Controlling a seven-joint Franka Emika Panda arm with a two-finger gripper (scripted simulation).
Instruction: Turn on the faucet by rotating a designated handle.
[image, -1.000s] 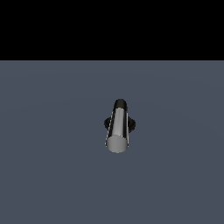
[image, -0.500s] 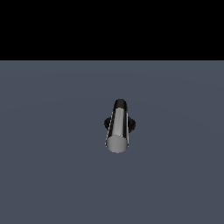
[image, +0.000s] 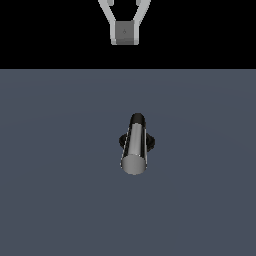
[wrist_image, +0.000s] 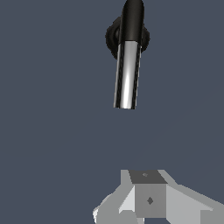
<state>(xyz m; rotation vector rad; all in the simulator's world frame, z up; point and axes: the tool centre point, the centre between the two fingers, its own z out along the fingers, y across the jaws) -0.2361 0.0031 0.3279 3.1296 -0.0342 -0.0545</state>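
Observation:
The faucet stands in the middle of the grey floor, with its black scalloped base (image: 150, 143) showing on both sides of the bar. The handle (image: 135, 146) is a shiny silver-grey cylinder joined to a black elbow, its flat round end pointing toward the exterior camera. My gripper (image: 124, 39) hangs at the top of the exterior view, well behind and above the faucet, touching nothing. Its two white fingers meet at the grey tips, so it is shut and empty. In the wrist view the handle (wrist_image: 127, 74) and base (wrist_image: 112, 38) lie well apart from the gripper (wrist_image: 148, 192).
A flat grey floor (image: 50, 190) surrounds the faucet on all sides. A black background fills the top of the exterior view.
The gripper has come into the top of the exterior view; it was not in view before. The faucet and handle have not moved.

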